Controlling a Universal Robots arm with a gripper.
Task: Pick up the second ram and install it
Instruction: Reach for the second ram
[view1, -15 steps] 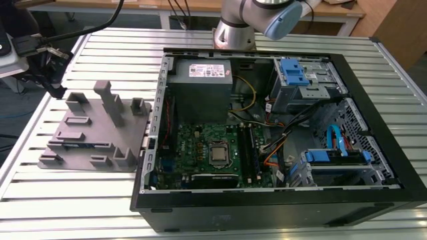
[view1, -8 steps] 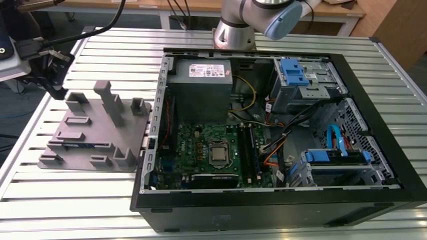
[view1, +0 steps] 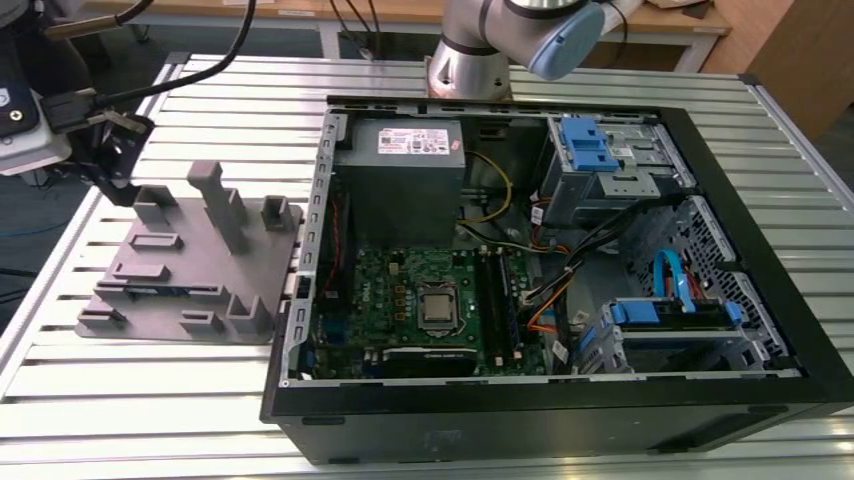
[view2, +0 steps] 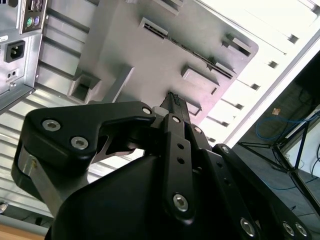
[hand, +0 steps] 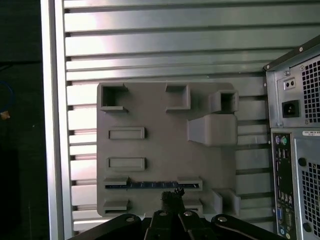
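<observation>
Locate the black two-finger pincer (hand: 172, 194) in the first wrist view: its fingers converge to a single tip, so read it as closed with nothing held between them. Directly below that tip sits the flat grey plastic fixture plate with upright posts and rectangular pockets (hand: 160, 150), resting on the ribbed aluminium slat table (hand: 150, 45). Identify the second ram (hand: 150, 184) as the thin, long, narrow blue-green strip seated on edge in a slot of this plate, between two raised grey blocks. You see only its upper edge, as a dark blue line with small pale marks along its length; individual chips cannot be made out. In this view the pincer tip appears just beside the strip, nearer its right end. The two do not touch. In the exterior view, the same strip (view1: 147, 291) shows as a short blue line low on the plate, well below the pincer. The open black computer tower case lying on its side (view1: 561, 400) stands beside the plate, away from the pincer, with its green motherboard (view1: 400, 290) exposed.
</observation>
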